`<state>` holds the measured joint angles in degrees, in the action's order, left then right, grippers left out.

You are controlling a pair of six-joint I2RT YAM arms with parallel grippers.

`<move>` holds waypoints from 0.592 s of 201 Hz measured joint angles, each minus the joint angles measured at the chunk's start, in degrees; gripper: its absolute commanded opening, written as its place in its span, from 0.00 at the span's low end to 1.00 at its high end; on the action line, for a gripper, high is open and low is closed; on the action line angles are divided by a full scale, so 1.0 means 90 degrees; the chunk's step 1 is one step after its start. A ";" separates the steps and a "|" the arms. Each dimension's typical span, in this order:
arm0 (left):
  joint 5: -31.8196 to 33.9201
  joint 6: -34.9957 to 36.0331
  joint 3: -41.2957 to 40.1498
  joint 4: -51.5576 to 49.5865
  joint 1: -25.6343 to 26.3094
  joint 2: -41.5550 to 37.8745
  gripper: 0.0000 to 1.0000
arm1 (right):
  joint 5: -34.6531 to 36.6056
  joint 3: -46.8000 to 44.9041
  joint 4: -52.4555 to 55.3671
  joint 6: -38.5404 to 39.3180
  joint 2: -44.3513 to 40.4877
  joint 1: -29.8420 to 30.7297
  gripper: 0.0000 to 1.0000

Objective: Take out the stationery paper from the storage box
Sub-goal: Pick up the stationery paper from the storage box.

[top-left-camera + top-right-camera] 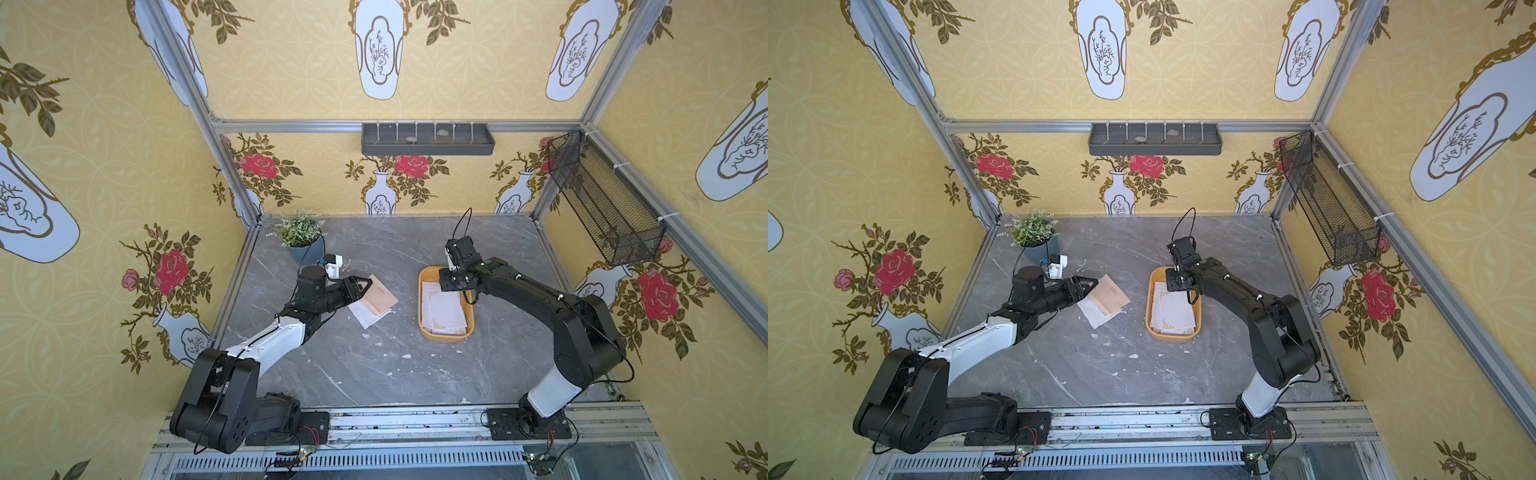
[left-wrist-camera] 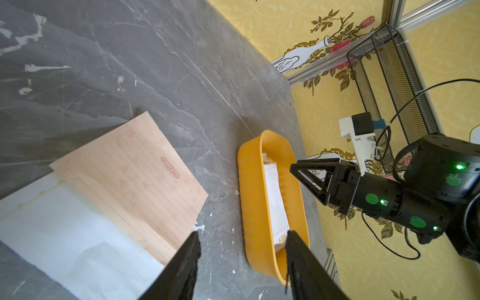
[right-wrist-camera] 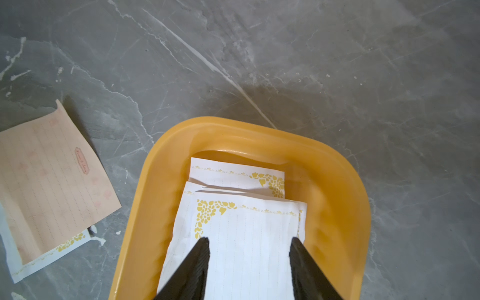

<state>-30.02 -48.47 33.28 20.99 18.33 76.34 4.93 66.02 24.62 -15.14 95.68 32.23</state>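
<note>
Mustard-yellow shallow plastic storage box (image 1: 420, 307) sits on the grey marble-pattern desk (image 1: 374, 374), right of centre. White stationery paper with gold corner ornaments (image 3: 246, 226) lies stacked inside the box. Right claw (image 3: 249, 239) hangs over the far end of that stack, jaws apart, nothing clamped; contact with the top sheet cannot be told. Left of the box, well apart from it, a pale peach-pink lined sheet (image 1: 380, 297) overlaps a white sheet (image 1: 365, 313) flat on the desk. Left claw (image 2: 242, 233) is at their left edge, jaws apart, empty.
</note>
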 measured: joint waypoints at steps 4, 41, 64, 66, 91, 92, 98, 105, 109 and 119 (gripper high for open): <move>0.0000 0.0000 0.0000 0.0000 0.0000 0.0005 0.55 | 0.0005 0.0000 0.0019 0.0000 0.0034 0.0002 0.60; 0.0000 0.0000 0.0022 0.0000 0.0007 0.0032 0.55 | 0.0160 -0.0012 0.0102 0.0002 0.0376 0.0044 0.62; 0.0000 0.0000 0.0022 0.0000 0.0010 0.0044 0.55 | 0.0233 -0.0126 0.0085 0.0002 0.0525 0.0056 0.63; 0.0000 0.0000 0.0022 0.0000 0.0010 0.0046 0.55 | 0.0243 -0.0136 0.0085 0.0000 0.0539 0.0056 0.63; 0.0000 0.0000 0.0022 0.0000 0.0010 0.0053 0.55 | 0.0362 -0.0192 0.0046 0.0005 0.0709 0.0049 0.65; 0.0000 0.0000 0.0022 0.0000 0.0010 0.0053 0.55 | 0.0364 -0.0192 0.0046 0.0005 0.0716 0.0046 0.65; 0.0000 0.0000 0.0022 0.0000 0.0010 0.0056 0.55 | 0.0367 -0.0192 0.0039 0.0007 0.0760 0.0034 0.65; 0.0000 0.0000 0.0022 0.0000 0.0010 0.0061 0.55 | 0.0367 -0.0192 0.0012 0.0019 0.0814 0.0022 0.65; 0.0000 0.0000 0.0022 0.0000 0.0010 0.0063 0.55 | 0.0369 -0.0192 -0.0010 0.0022 0.0850 0.0010 0.65; 0.0000 0.0000 0.0022 0.0000 0.0010 0.0063 0.55 | 0.0364 -0.0192 -0.0066 0.0022 0.0908 -0.0005 0.65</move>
<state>-30.02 -48.47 33.47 20.99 18.41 76.90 8.21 64.29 24.03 -14.94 103.85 32.18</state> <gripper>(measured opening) 0.550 0.648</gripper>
